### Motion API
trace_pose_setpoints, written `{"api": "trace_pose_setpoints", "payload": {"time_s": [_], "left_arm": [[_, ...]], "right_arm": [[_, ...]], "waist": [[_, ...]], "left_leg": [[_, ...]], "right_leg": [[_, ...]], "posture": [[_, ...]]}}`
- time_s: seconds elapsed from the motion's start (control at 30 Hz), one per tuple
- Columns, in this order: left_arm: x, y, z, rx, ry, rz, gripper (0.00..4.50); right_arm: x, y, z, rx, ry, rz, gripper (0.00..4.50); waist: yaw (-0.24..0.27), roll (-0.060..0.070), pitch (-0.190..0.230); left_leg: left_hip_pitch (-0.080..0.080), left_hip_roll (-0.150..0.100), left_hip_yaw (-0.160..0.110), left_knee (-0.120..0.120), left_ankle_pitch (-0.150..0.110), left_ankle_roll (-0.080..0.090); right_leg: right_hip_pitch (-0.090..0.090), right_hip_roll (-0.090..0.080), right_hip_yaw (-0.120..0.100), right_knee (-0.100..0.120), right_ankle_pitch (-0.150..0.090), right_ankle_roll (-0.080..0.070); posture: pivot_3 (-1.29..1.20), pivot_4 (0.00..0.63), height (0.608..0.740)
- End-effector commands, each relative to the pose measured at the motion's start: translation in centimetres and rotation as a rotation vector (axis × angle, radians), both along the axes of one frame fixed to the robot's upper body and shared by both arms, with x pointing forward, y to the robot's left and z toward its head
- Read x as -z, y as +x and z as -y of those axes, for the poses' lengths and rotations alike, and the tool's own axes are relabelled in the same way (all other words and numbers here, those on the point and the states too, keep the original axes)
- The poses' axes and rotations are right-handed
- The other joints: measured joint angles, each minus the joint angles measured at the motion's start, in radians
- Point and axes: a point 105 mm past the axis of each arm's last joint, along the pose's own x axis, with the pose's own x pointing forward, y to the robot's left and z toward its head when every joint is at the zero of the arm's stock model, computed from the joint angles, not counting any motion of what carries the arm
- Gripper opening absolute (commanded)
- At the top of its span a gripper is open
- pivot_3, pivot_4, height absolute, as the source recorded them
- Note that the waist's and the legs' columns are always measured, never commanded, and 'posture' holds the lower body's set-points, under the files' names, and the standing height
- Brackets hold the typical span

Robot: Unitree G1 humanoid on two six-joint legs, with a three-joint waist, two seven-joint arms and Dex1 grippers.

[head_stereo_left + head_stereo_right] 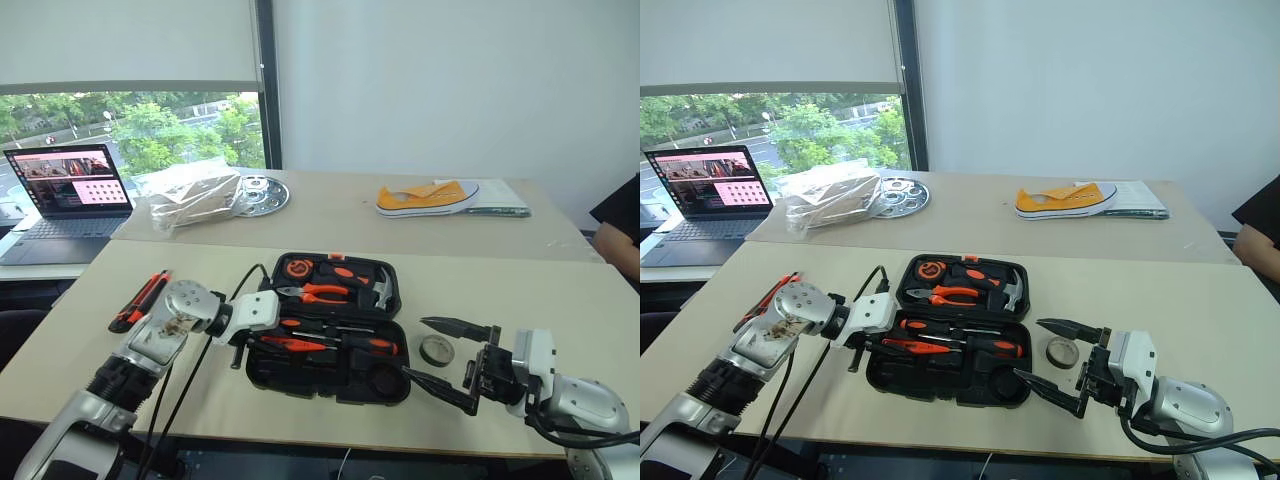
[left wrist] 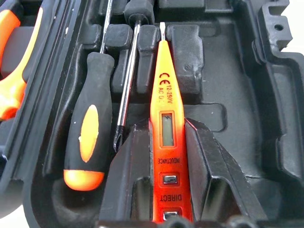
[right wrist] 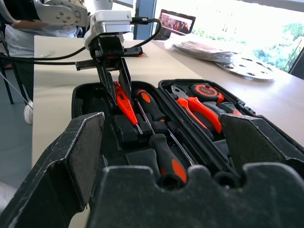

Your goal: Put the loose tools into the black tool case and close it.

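The black tool case lies open at the table's middle. My left gripper reaches in from its left side, shut on the slim orange tester screwdriver, which points along a moulded slot. Beside the tester, a black-and-orange screwdriver rests in the case, and a second one lies nearby. The utility knife sits on the table to the left of the case. My right gripper stands open at the case's right edge, and the small grey tape roll shows on the table between its fingers.
Orange-handled pliers, a hammer and a tape measure fill the far half of the case. At the back stand a laptop, a plastic bag, a metal disc and a yellow shoe. A person's sleeve is at the right edge.
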Motion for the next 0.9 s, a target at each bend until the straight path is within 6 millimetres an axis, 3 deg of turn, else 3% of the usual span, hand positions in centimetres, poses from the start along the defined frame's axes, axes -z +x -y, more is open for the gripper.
{"api": "trace_pose_setpoints", "payload": {"time_s": [0.03, 0.3, 0.4, 0.47, 0.57, 0.73, 0.9], "left_arm": [[1.3, 0.1, 0.5, 0.036, 0.071, -0.001, 0.48], [2.0, 0.1, -0.8, 0.028, 0.180, -0.009, 0.48], [1.8, -0.1, -0.6, 0.008, 0.138, -0.039, 0.48], [1.2, -0.4, 0.2, 0.009, 0.064, -0.066, 1.48], [-1.8, -0.3, 1.7, 0.043, -0.120, -0.034, 2.40], [-4.4, -0.1, 1.1, 0.046, -0.194, 0.015, 2.40], [-5.0, 0.7, 0.4, -0.007, -0.219, 0.044, 2.40]], "right_arm": [[-0.9, -0.1, -0.5, -0.020, -0.004, 0.038, 4.50], [-1.0, -0.2, -0.4, -0.018, -0.007, 0.043, 4.50], [-1.0, -0.2, -0.4, -0.013, -0.007, 0.043, 4.50], [-0.9, -0.2, -0.4, -0.012, -0.007, 0.042, 4.50], [-0.8, 0.0, -0.3, -0.009, -0.006, 0.041, 4.50], [-0.6, 0.0, -0.3, -0.012, -0.011, 0.034, 4.50], [-0.5, 0.2, -0.2, -0.004, -0.008, 0.030, 4.50]], "waist": [[0.001, 0.000, 0.000], [0.006, 0.000, 0.000], [0.000, 0.000, -0.001], [-0.002, 0.000, -0.001], [-0.003, 0.000, 0.000], [-0.005, -0.002, 0.001], [-0.003, -0.002, 0.001]], "left_leg": [[0.000, 0.000, 0.000, 0.000, 0.000, 0.000], [0.000, 0.000, 0.000, 0.001, -0.001, 0.002], [0.001, 0.000, 0.000, 0.001, -0.001, 0.001], [0.001, 0.000, 0.000, 0.001, -0.001, 0.001], [0.000, 0.001, 0.000, 0.001, -0.001, 0.001], [-0.002, 0.001, 0.000, 0.001, -0.001, 0.001], [-0.002, 0.000, 0.000, 0.000, -0.001, 0.001]], "right_leg": [[0.000, 0.000, 0.000, 0.000, 0.000, 0.000], [0.001, 0.000, 0.000, -0.001, 0.000, 0.001], [0.001, 0.000, 0.000, 0.000, 0.000, 0.001], [0.001, 0.000, 0.000, 0.000, 0.000, 0.001], [0.000, 0.000, 0.001, 0.001, 0.000, 0.001], [-0.002, 0.000, 0.000, 0.000, 0.000, 0.001], [-0.001, 0.000, 0.000, -0.001, 0.000, 0.001]], "posture": [[0.00, 0.150, 0.740], [0.00, 0.150, 0.740], [0.00, 0.150, 0.740], [0.00, 0.150, 0.740], [0.00, 0.150, 0.740], [0.00, 0.150, 0.740], [0.00, 0.150, 0.740]]}}
